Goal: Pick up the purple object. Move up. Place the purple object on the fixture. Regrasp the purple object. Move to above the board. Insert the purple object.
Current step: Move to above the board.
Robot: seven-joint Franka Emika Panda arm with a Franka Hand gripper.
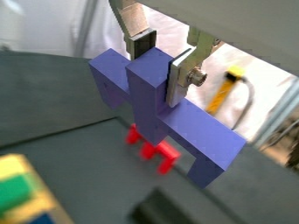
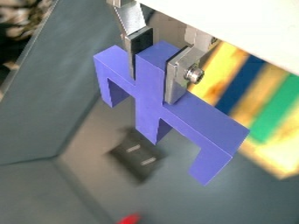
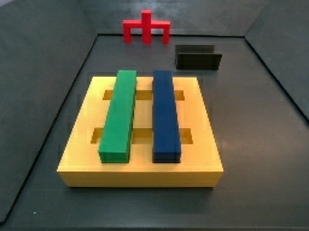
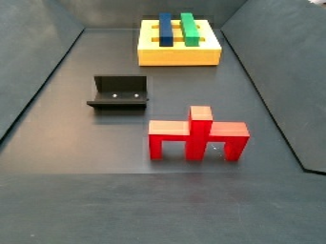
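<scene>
The purple object (image 1: pixel 163 109) is a bar with a central stem and downward legs. It shows in both wrist views (image 2: pixel 158 109) and in neither side view. My gripper (image 1: pixel 158 70) is shut on its upright stem and holds it in the air, well above the floor, as the wrist view (image 2: pixel 156 66) also shows. The gripper is out of both side views. The fixture (image 2: pixel 140 157) stands on the floor below the held object. It also shows in both side views (image 3: pixel 200 59) (image 4: pixel 118 93).
A red piece (image 4: pixel 197 133) with the same shape stands on the floor near the fixture, also seen under the held object (image 1: pixel 152 149). The yellow board (image 3: pixel 139 171) carries a green bar (image 3: pixel 118 113) and a blue bar (image 3: pixel 165 113). Dark walls ring the floor.
</scene>
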